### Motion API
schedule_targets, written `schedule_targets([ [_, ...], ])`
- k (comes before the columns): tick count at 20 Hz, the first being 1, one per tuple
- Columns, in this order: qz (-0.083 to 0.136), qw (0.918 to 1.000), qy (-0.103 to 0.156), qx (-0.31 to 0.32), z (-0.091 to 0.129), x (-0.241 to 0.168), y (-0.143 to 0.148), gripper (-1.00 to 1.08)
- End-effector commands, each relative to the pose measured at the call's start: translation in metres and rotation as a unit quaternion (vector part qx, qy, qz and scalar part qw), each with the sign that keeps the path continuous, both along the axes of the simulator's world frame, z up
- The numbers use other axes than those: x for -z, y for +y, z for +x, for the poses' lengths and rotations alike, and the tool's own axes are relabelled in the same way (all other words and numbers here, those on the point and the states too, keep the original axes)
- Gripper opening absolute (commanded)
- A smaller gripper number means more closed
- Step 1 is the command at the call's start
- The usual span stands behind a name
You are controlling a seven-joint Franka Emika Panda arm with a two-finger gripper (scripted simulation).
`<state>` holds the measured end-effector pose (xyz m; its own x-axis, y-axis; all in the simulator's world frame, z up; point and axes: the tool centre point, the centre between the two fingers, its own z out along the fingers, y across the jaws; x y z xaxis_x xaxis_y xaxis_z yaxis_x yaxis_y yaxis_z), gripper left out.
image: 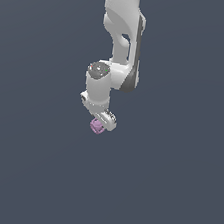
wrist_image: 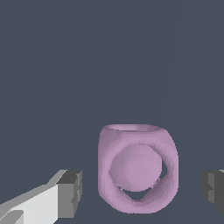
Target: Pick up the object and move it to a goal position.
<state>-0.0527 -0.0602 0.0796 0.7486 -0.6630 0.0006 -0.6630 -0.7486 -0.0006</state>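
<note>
Hangs down from the top of the exterior view at centre: white arm [image: 119, 39], ending in the gripper [image: 101, 124] just below mid-frame. Jaws open, spread wide, dark pads [wrist_image: 72, 192] standing clear on either side of the object [wrist_image: 138, 170], no contact visible. Pale pink-purple object, a rounded hollow cage around an inner ball, sits between the jaws, peeking out beneath them in the exterior view.

In the exterior view the arm [image: 122, 14] is cut off at 12 o'clock, and the jaws partly hide the tiny object [image: 96, 127].
</note>
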Motion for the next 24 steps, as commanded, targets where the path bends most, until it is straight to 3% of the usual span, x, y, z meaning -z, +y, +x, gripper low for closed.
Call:
schedule_targets([
  [1,0.000,1.0000,0.001,0.001,-0.001,0.011,0.000,1.00],
  [11,0.000,1.0000,0.000,0.002,-0.001,0.040,0.000,1.00],
  [12,0.000,1.0000,0.000,0.002,-0.001,0.040,0.000,-1.00],
  [24,0.000,1.0000,-0.001,0.002,0.001,0.038,-0.001,-1.00],
])
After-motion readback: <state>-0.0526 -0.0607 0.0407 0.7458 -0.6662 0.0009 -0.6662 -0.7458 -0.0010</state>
